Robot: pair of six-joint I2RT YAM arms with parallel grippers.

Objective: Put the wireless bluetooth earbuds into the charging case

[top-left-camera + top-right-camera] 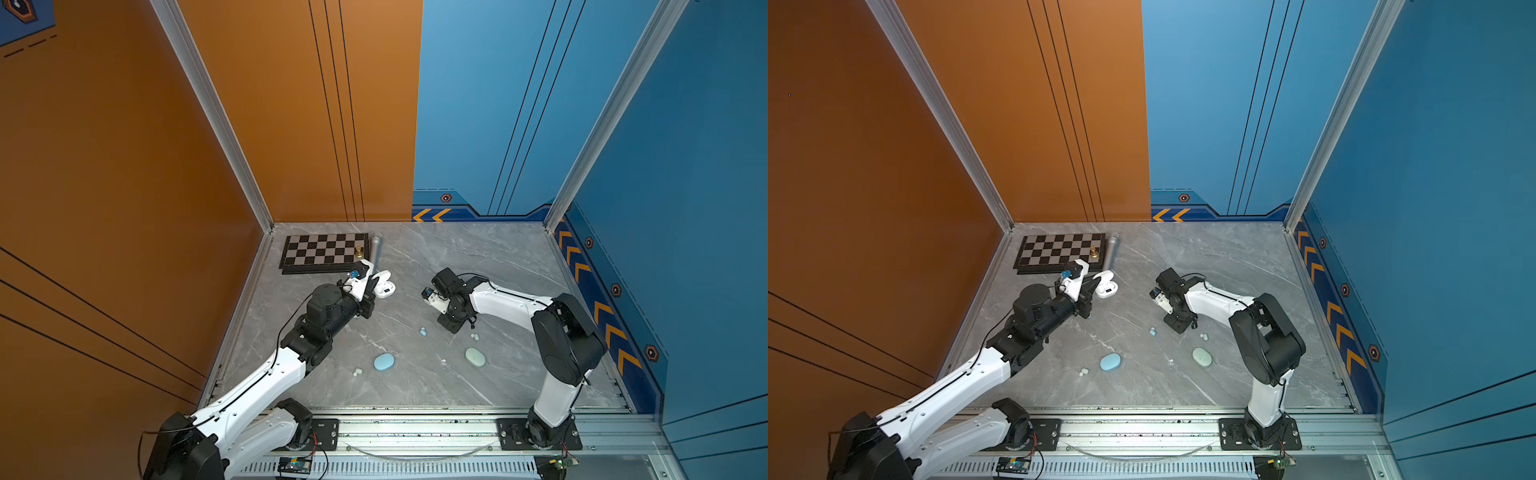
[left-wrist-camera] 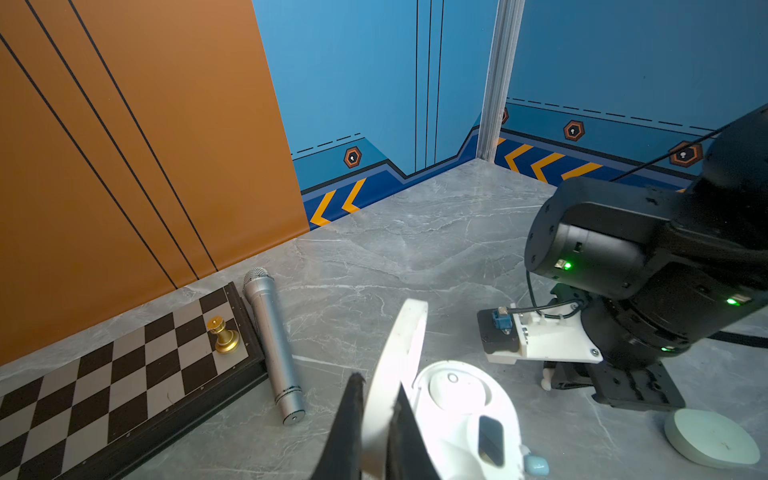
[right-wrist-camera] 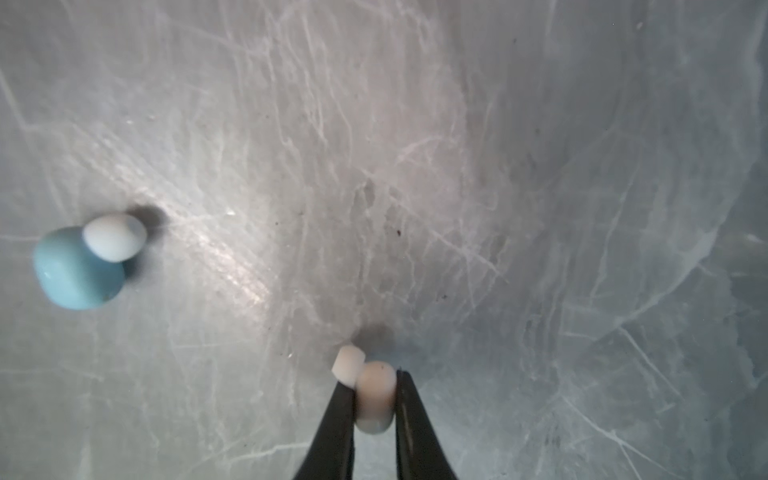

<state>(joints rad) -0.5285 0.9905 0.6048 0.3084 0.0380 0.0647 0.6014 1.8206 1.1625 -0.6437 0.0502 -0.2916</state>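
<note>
Grippers are both squeezing something. The left gripper (image 2: 378, 382) is pinching the lifted lid (image 2: 409, 332) of the small white oval plastic charging case (image 2: 457, 395). Well apart from that case, the right gripper (image 3: 376, 384) is holding one tiny white round plastic earbud (image 3: 374, 399) tight.

A grey marble-veined worktop (image 1: 478, 257) fills the booth, glossy under even light. An orange wall (image 1: 124, 166) with thin black lines closes the left and half the back; blue walls (image 1: 478, 104) take the rest. Aluminium posts (image 1: 220, 124) mark the corners, orange chevrons (image 2: 321, 206) run along the blue skirting, and a slotted metal rail (image 1: 415, 432) edges the front.
</note>
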